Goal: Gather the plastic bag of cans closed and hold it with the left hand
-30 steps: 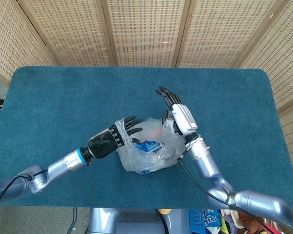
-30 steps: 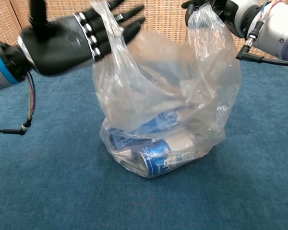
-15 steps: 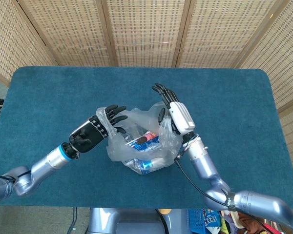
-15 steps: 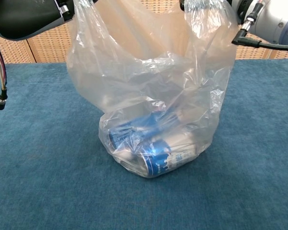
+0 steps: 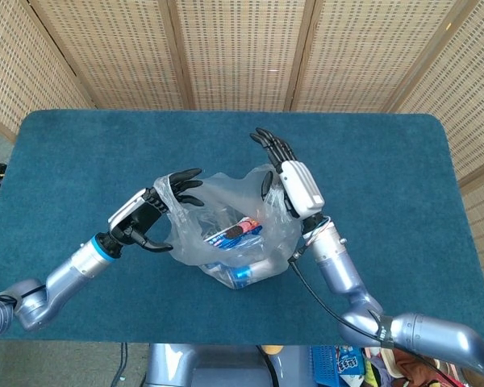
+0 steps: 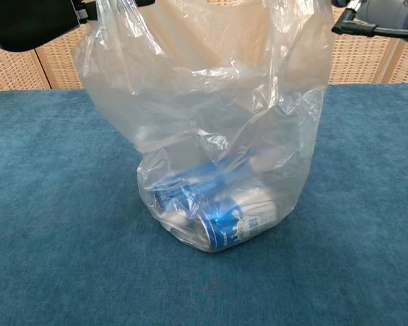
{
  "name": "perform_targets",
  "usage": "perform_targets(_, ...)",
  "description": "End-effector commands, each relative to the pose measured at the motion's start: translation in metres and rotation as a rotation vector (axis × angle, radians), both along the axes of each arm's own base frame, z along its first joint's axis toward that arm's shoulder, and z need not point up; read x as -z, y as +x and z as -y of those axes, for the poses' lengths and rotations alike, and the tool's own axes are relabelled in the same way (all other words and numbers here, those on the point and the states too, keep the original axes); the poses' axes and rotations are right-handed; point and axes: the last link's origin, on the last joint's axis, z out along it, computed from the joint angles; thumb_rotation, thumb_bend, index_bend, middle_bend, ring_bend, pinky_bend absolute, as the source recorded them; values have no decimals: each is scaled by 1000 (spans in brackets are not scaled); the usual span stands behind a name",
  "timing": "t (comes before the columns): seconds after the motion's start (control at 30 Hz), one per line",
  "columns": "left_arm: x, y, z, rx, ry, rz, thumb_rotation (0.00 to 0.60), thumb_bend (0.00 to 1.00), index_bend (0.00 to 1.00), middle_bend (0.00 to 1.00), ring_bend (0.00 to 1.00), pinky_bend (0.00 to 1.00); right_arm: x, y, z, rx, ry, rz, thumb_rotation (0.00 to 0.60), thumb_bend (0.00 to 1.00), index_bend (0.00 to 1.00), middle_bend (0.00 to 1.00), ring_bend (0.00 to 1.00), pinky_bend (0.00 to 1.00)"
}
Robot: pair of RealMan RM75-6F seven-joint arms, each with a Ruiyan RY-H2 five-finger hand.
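Standing on the blue desk (image 5: pixel 81 153), the clear plastic bag (image 6: pixel 211 129) holds blue cans (image 6: pixel 221 221) at its bottom. Left robot hand (image 5: pixel 149 214), open, has the bag's left handle looped over its fingers; right robot hand (image 5: pixel 289 184) pinches the right rim, mouth held wide.

Plastic bag (image 6: pixel 211 115): thin clear film, glossy, heavily crinkled, highlights along the folds; contents show through it.

Cans (image 6: pixel 221 217) inside: smooth, shiny printed skins in blue and white, with a bright glint on the near one.

Surface (image 5: pixel 81 153): blue cloth cover, matt, with a short, fuzzy nap like carpet.

Left robot hand (image 5: pixel 149 216): black fingers, matt to semi-gloss, white hard shell on the back.

Right robot hand (image 5: pixel 289 187): same black fingers, glossy white plastic plate.

Forearms: smooth silver-grey metallic finish.

Far screen (image 5: pixel 242 48): woven cane panels, rough, in pale wood frames.
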Motion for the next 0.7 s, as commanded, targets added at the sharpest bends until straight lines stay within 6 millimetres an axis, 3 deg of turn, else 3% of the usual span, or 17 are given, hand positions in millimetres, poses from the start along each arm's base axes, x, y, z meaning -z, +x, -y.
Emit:
perform_targets(0.03,9,0,-1,-31,49,-41,578,71,118,56,85,195,-1,4,-1,-12,-1,-3,600,993,75,54,0,22)
perform_targets(0.33,30,-6,-4,-61,51,-99,594,72,118,56,85,195,-4,17,1,-23,-19,-5,600,993,74,54,0,22)
perform_targets(0.7,41,-7,-5,-64,38,-113,600,67,118,56,86,194,-9,36,5,-40,-54,-36,600,993,74,54,0,22)
